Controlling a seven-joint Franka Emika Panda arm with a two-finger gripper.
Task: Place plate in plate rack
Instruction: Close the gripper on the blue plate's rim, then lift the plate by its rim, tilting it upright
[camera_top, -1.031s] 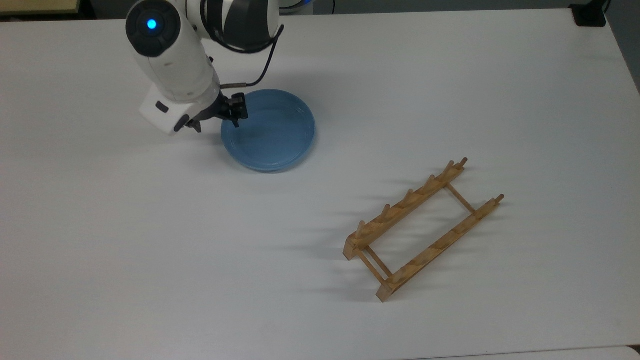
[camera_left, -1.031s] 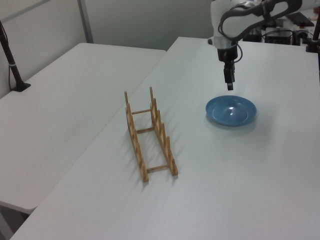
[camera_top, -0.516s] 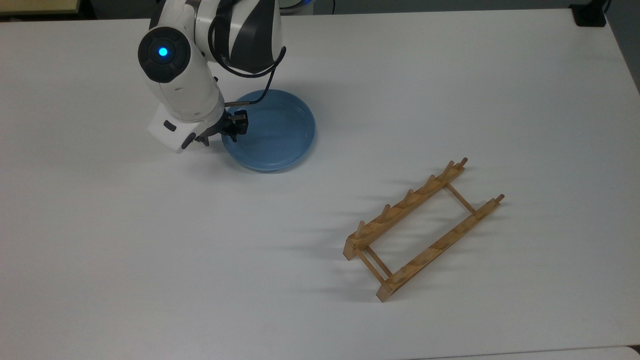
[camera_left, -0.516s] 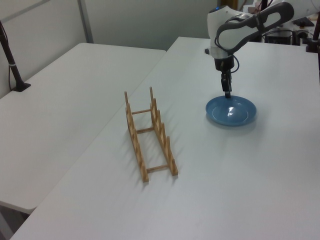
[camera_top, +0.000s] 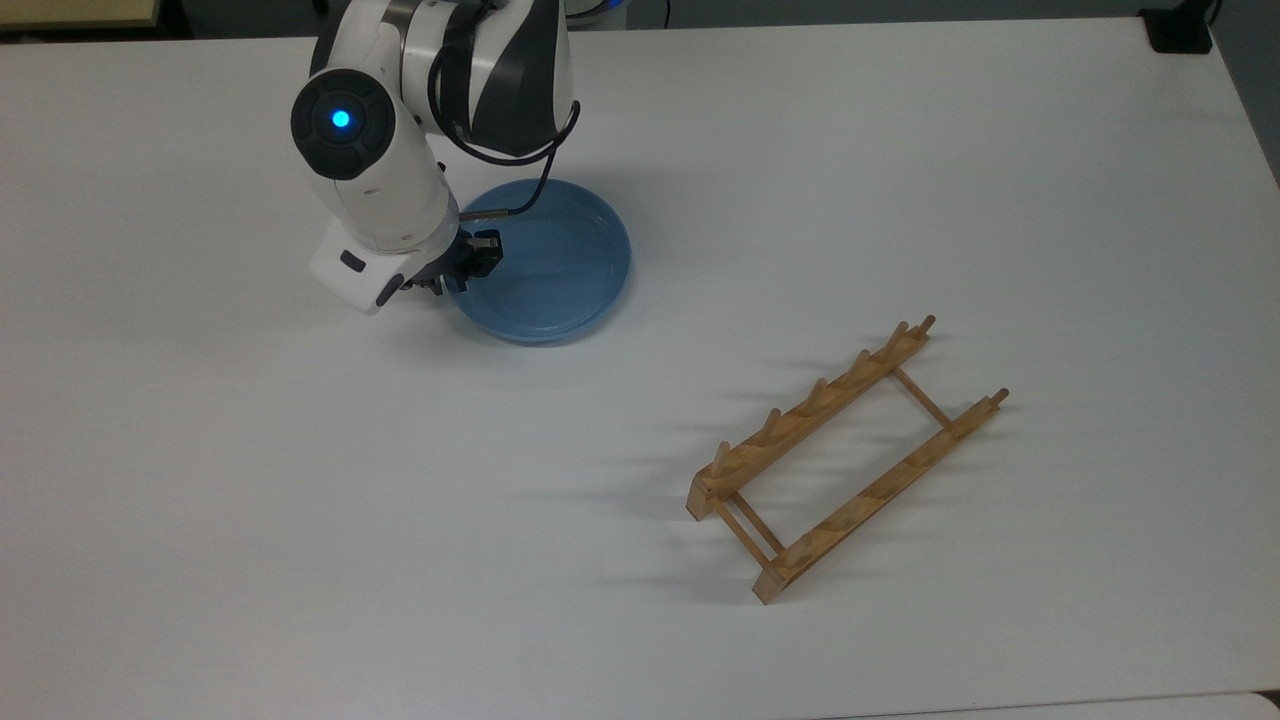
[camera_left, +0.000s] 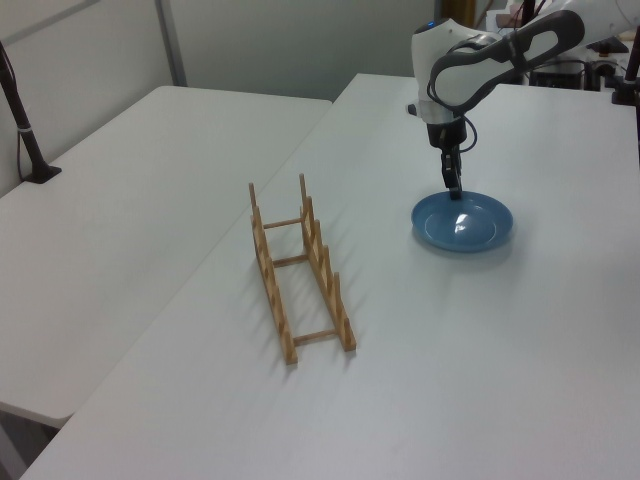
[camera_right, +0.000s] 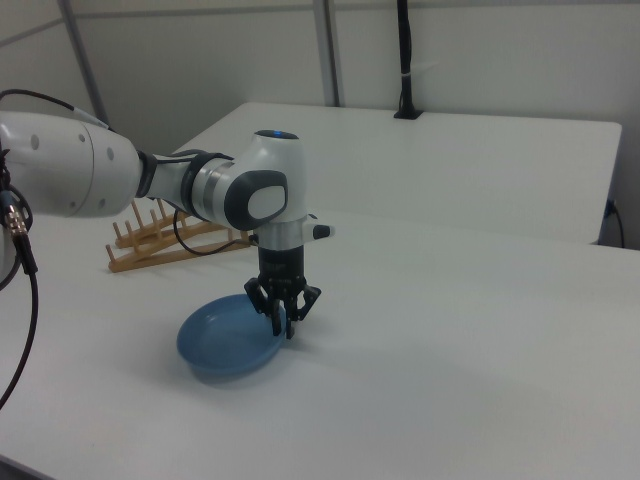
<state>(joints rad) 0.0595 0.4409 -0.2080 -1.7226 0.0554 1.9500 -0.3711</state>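
gripper (camera_top: 470, 268) – we are seeing it at the light-blue plate's (camera_top: 555, 265) rim, upper left of the top view, fingers (camera_right: 291, 312) slightly apart astride the rim, grip not confirmable | plate – lying flat on the white table (camera_top: 300, 480) | wooden plate rack (camera_top: 845, 455) – standing lower right, well apart from the plate

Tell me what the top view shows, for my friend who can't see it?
A white robot arm's black gripper reaches down at the rim of a round, shallow, light-blue plate on a white table. A small light-brown wooden plate rack sits apart, toward the top view's lower right.
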